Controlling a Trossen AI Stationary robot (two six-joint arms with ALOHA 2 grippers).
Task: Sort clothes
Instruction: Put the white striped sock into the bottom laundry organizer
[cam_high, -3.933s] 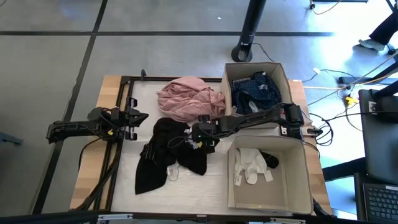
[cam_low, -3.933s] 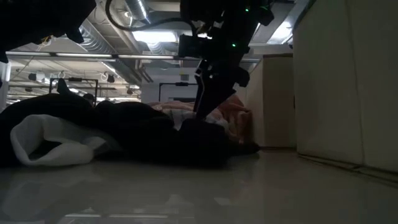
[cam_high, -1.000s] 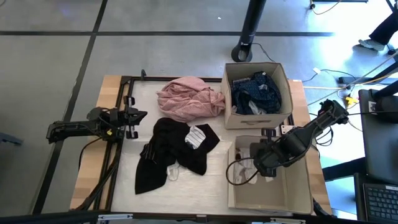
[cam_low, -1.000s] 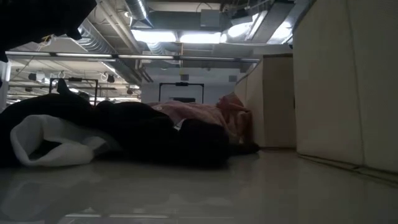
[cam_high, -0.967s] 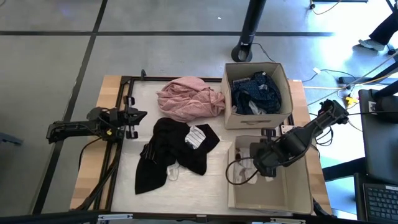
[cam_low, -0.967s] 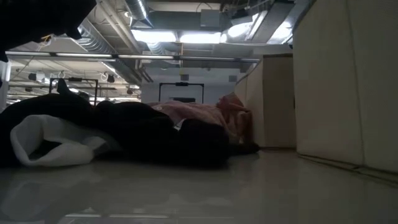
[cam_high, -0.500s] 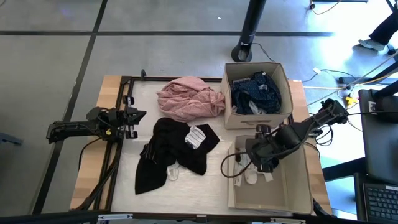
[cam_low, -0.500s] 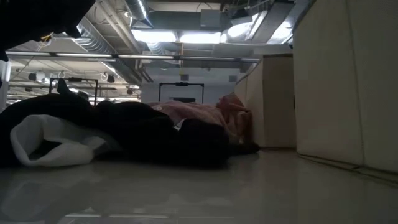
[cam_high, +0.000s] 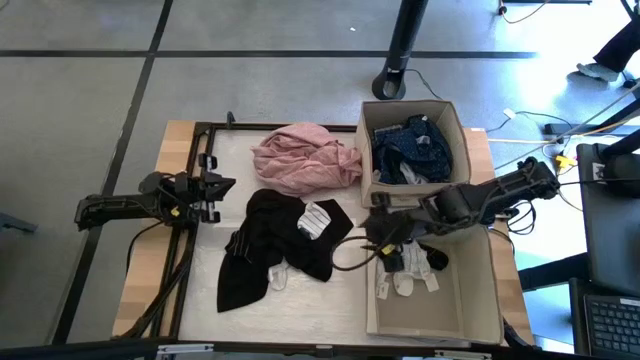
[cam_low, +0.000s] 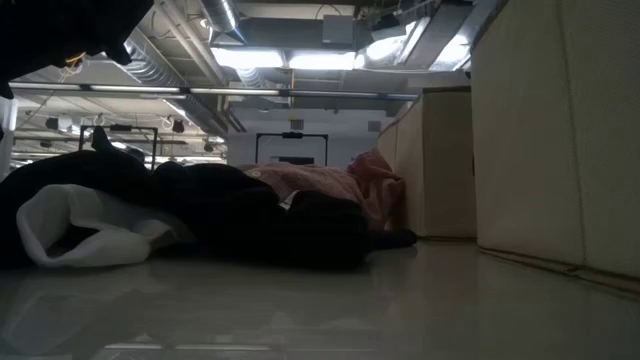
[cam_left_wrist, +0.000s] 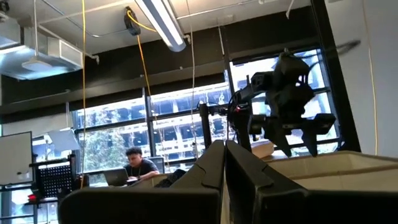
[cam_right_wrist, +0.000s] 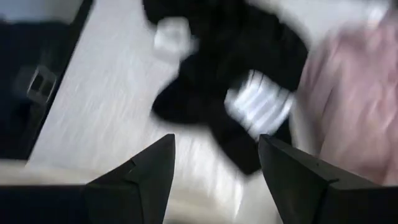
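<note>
A pile of black pieces (cam_high: 275, 245) lies in the middle of the table with a white striped piece (cam_high: 318, 218) on it and a small white sock (cam_high: 278, 277) at its near edge. A pink piece (cam_high: 300, 158) lies behind the pile. My right gripper (cam_high: 380, 235) hangs open and empty over the left wall of the near box (cam_high: 480, 300), pointing toward the black pile (cam_right_wrist: 205, 74). My left gripper (cam_high: 222, 185) is shut and empty at the table's left side; its fingers show closed together in the left wrist view (cam_left_wrist: 224, 168).
The far box (cam_high: 455, 120) holds dark blue clothes (cam_high: 412, 150). The near box holds white socks (cam_high: 405, 270) and a small dark piece (cam_high: 436, 260). In the low view the boxes' walls (cam_low: 560, 140) stand at the right. A dark frame (cam_high: 205, 140) runs along the table's far-left edge.
My right gripper has come up from the black pile, toward the table's near edge and right, to above the near box's left wall. The clothes on the table have stayed where they were.
</note>
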